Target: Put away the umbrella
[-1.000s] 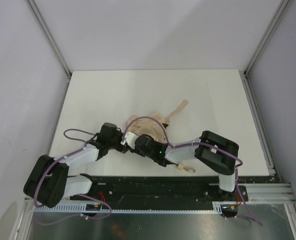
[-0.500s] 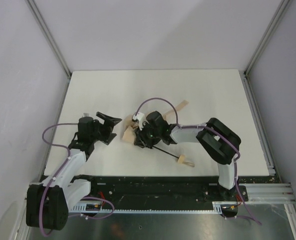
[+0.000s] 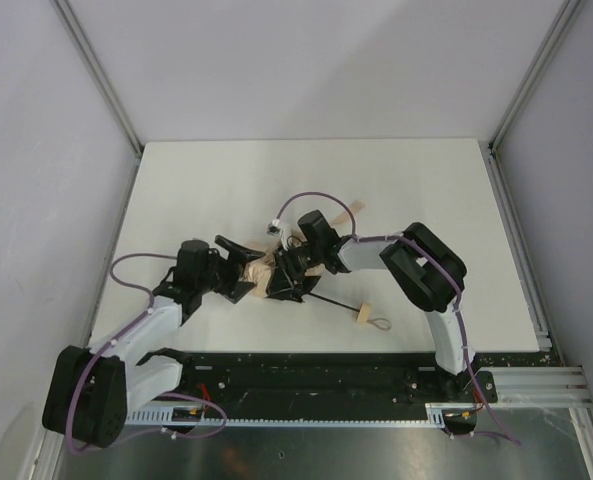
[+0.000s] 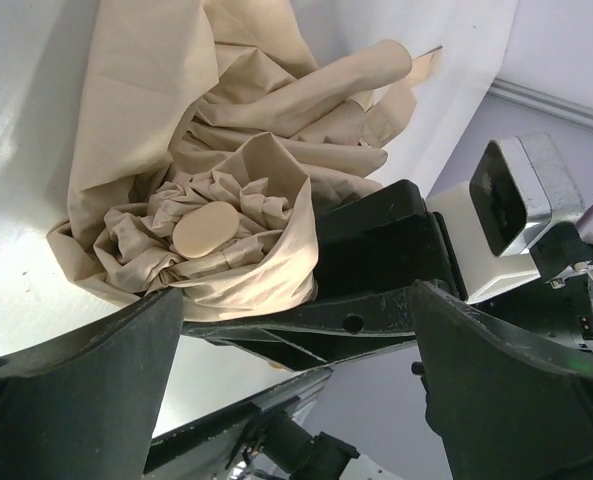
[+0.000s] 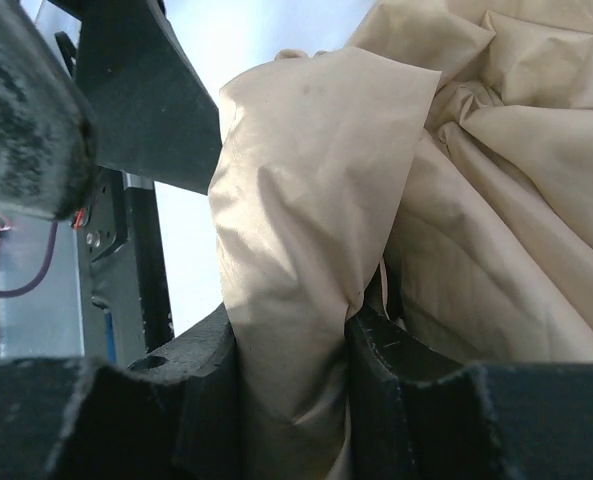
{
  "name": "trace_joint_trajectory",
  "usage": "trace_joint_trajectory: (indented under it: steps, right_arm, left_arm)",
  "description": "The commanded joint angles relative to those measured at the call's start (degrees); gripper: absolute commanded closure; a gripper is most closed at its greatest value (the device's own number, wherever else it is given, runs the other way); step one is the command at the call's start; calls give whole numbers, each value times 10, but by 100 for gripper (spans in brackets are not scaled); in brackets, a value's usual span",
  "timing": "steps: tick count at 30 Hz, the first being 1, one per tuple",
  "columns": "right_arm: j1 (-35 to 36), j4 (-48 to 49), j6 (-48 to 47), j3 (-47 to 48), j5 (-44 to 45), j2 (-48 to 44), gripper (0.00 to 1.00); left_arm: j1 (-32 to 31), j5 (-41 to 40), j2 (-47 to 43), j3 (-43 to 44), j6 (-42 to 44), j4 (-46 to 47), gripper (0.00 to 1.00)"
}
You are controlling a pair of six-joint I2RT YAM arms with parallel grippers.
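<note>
umbrella (image 3: 263,272) mid tabletop (image 3: 226,190), beige canopy (image 4: 216,150) bunched, thin black shaft (image 3: 332,303) running out to pale handle (image 3: 362,315) nearer the bases. right fingers (image 5: 126,420) clenched on a canopy fold. left fingers (image 4: 76,380) released, spread either side of the cloth.

A white table (image 3: 396,190) fills the middle of the top view, matte and evenly lit, with only soft shadows on it. Three plain pale-grey walls close it in: the back wall (image 3: 316,60), the left wall (image 3: 36,200) and the right wall (image 3: 576,220). Aluminium posts run up the two back corners – one on the left (image 3: 98,75), one on the right (image 3: 536,75). An aluminium rail (image 3: 516,250) borders the table's right edge. At the near edge lies a grey metal sheet (image 3: 326,455). In the left wrist view the tabletop (image 4: 16,150) shows bright glare – beyond it stands a lavender-grey wall (image 4: 566,50).
</note>
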Motion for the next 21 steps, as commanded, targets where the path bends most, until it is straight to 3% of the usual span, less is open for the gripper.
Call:
trace_joint_trajectory:
  steps: [1, 6, 14, 21]
  right_arm:
    - [-2, -135, 30, -34, -24, 58, 100]
    - [-9, -124, 33, -35, -29, 46, 100]
    - [-38, -63, 62, -52, 26, -77, 100]
    - [-104, -164, 7, -54, 61, -221, 100]
  left_arm:
    - [-22, 0, 38, -8, -53, 11, 1]
    - [-35, -14, 17, -31, -78, 11, 1]
    - [11, 18, -87, -32, 32, 10, 2]
    - [34, 14, -105, -13, 99, 11, 20]
